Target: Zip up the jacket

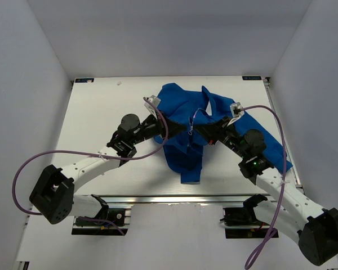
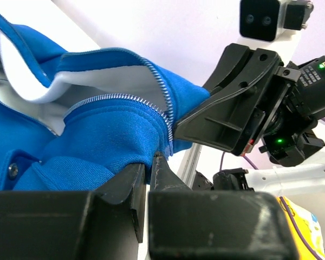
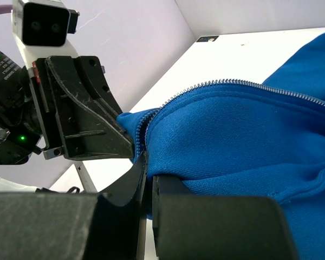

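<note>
The royal-blue jacket (image 1: 187, 115) lies bunched in the middle of the table, with a part hanging toward the near edge. Its silver zipper (image 1: 191, 127) runs between both grippers. My left gripper (image 1: 177, 128) is shut on the jacket's edge beside the zipper teeth (image 2: 163, 100); blue fleece (image 2: 92, 135) and the pale lining (image 2: 103, 84) fill that view. My right gripper (image 1: 202, 134) is shut on the opposite edge (image 3: 233, 130), just under the zipper teeth (image 3: 227, 83). The two grippers face each other closely, the fabric lifted between them.
The white table (image 1: 101, 107) is boxed by white walls at the back and on both sides. An aluminium rail (image 1: 174, 199) runs along the near edge. Purple cables (image 1: 39, 154) loop beside both arms. The right arm's wrist (image 1: 253, 152) sits over the jacket's right part.
</note>
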`<action>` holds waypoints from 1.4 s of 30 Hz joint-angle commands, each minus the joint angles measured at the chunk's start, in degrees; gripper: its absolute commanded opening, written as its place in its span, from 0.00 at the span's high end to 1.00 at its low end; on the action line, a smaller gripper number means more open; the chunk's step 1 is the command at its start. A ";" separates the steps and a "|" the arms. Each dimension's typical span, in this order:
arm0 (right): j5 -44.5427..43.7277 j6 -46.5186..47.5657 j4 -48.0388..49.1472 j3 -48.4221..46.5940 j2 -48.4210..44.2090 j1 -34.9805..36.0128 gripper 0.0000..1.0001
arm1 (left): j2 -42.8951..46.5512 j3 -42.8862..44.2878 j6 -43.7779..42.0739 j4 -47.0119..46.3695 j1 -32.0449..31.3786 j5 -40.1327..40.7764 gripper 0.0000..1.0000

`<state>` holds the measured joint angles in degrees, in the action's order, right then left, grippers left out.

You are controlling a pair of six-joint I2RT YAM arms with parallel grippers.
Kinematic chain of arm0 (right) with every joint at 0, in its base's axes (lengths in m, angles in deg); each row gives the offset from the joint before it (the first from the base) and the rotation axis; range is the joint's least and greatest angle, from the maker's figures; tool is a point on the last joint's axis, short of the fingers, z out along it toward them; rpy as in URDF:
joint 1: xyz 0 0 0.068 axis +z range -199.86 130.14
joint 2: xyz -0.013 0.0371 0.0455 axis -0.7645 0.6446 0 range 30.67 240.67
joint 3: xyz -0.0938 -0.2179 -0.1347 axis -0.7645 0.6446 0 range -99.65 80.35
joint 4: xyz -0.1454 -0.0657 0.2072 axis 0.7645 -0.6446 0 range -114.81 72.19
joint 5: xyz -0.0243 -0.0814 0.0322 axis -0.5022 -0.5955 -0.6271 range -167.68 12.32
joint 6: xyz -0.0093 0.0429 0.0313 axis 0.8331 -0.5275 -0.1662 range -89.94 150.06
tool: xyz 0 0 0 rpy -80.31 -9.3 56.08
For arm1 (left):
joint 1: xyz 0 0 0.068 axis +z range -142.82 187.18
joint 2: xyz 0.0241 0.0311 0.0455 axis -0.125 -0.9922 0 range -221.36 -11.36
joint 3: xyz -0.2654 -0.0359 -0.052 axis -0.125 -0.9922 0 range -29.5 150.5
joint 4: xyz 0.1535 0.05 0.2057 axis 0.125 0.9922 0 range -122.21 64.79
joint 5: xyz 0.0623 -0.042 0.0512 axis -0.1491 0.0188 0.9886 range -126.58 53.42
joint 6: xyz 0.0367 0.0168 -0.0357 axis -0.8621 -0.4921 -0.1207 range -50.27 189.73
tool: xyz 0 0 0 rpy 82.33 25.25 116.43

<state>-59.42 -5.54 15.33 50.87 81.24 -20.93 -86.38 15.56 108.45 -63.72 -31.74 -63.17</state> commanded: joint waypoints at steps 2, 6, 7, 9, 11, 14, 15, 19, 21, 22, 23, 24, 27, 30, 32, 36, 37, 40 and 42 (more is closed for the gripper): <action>1.87 1.93 5.53 -4.62 0.32 -0.45 1.00 | 0.93 2.32 -0.93 -2.42 2.08 0.22 1.00; 2.48 1.93 6.05 -5.15 0.94 -0.80 1.00 | 1.98 2.93 -2.15 -1.80 3.06 1.63 1.00; 3.35 1.84 5.97 -5.42 1.37 -0.89 1.00 | 2.07 3.02 -2.59 -1.89 3.14 1.89 1.00; 4.32 1.49 6.05 -6.21 1.81 -0.98 1.00 | 2.08 3.19 -3.21 -2.77 3.14 2.51 1.00; 5.20 1.23 5.97 -6.65 2.52 -0.98 1.00 | 1.64 3.46 -3.39 -3.03 3.23 2.25 1.00; 5.91 1.05 6.05 -6.82 3.48 -1.15 1.00 | 1.28 3.90 -3.30 -3.91 3.23 1.28 1.00; 6.17 1.14 6.23 -7.00 3.66 -1.24 1.00 | 1.28 3.90 -3.21 -3.91 3.23 1.19 1.00; 6.52 0.79 7.02 -7.26 4.54 -1.24 1.00 | 1.11 3.90 -3.21 -3.83 3.23 0.57 1.00; 6.35 0.79 7.11 -7.35 4.89 -1.24 1.00 | 1.19 3.81 -3.12 -3.65 3.23 0.57 1.00; 6.43 0.70 7.19 -7.44 4.89 -1.24 1.00 | 1.28 3.46 -3.12 -4.08 3.23 0.49 1.00; 6.44 0.53 7.80 -7.44 4.89 -1.24 1.00 | 1.37 3.28 -3.04 -4.18 3.23 0.49 1.00; 6.26 0.44 8.25 -7.27 4.98 -1.33 1.00 | 1.46 3.11 -2.95 -4.26 3.23 0.49 1.00; 6.08 0.26 8.43 -7.53 5.33 -1.33 1.00 | 1.72 2.58 -2.51 -4.97 3.23 0.49 1.00; 6.78 -0.26 9.39 -7.79 5.86 -1.42 1.00 | 1.72 2.67 -2.60 -4.88 3.23 0.40 1.00; 7.14 -0.79 9.83 -7.88 6.21 -1.42 1.00 | 1.64 2.75 -2.42 -4.88 3.23 0.22 1.00; 7.23 -1.49 11.15 -7.70 6.74 -1.51 1.00 | 1.55 2.75 -2.16 -4.88 3.23 -0.13 1.00; 7.31 -1.32 11.15 -7.79 6.74 -1.51 1.00 | 1.55 2.75 -1.98 -4.88 3.23 -0.22 1.00; 6.96 -1.23 11.24 -7.70 6.74 -1.68 1.00 | 1.64 2.40 -1.63 -5.32 3.23 -0.48 1.00; 6.53 -1.58 11.50 -7.35 6.48 -1.86 1.00 | 1.55 2.49 -1.45 -5.32 3.23 -0.66 1.00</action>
<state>-53.10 -6.72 20.32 46.26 88.39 -22.49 -86.36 17.18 106.63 -66.67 -28.74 -62.60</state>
